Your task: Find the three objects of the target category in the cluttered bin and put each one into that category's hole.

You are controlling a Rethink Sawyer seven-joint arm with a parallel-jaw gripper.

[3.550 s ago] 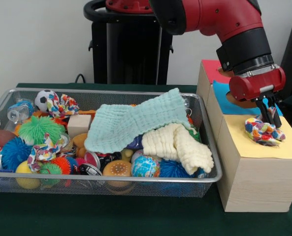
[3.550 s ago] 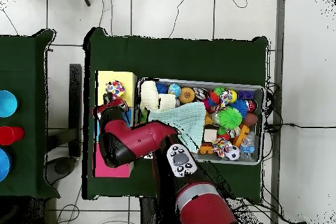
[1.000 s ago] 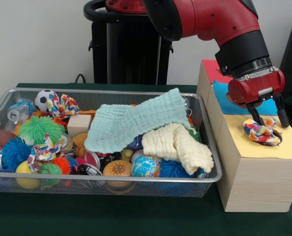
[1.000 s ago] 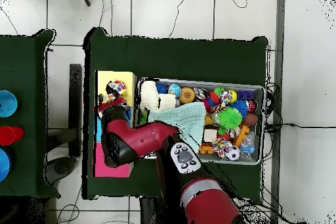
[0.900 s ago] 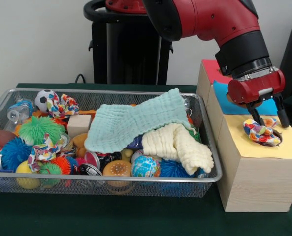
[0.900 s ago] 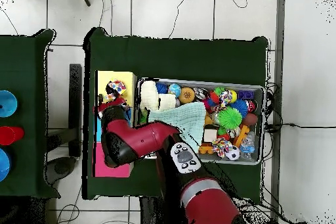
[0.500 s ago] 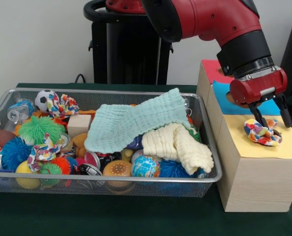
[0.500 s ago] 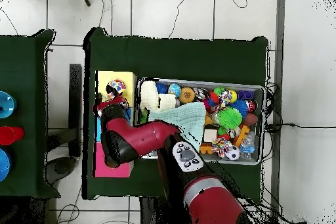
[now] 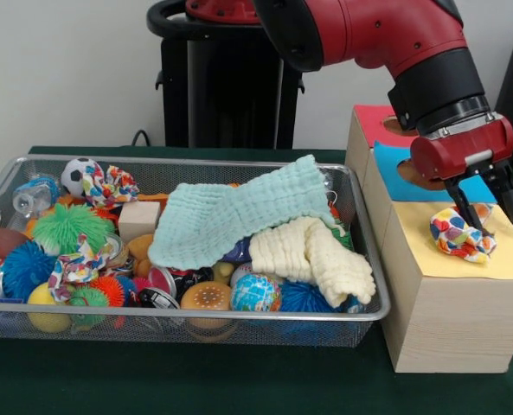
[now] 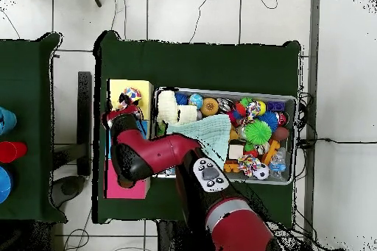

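Gripper (image 9: 490, 207), fingers spread, empty, now shifted toward right edge of frame. Released multicoloured fabric scrunchie (image 9: 461, 235) sits on yellow panel (image 9: 446, 259) of wooden box at right, hole beneath it no longer visible; insertion apparently incomplete. Similar scrunchies remain in wire bin (image 9: 187, 324), left.

**Seen From Above**

A red arm (image 10: 151, 156) was stretched over a long box (image 10: 129, 182) with yellow, blue and pink patches. A colourful cloth toy (image 10: 132, 94) was seen on the yellow part. A wire bin (image 10: 289, 101) was filled with toys and a green cloth (image 10: 213, 132).
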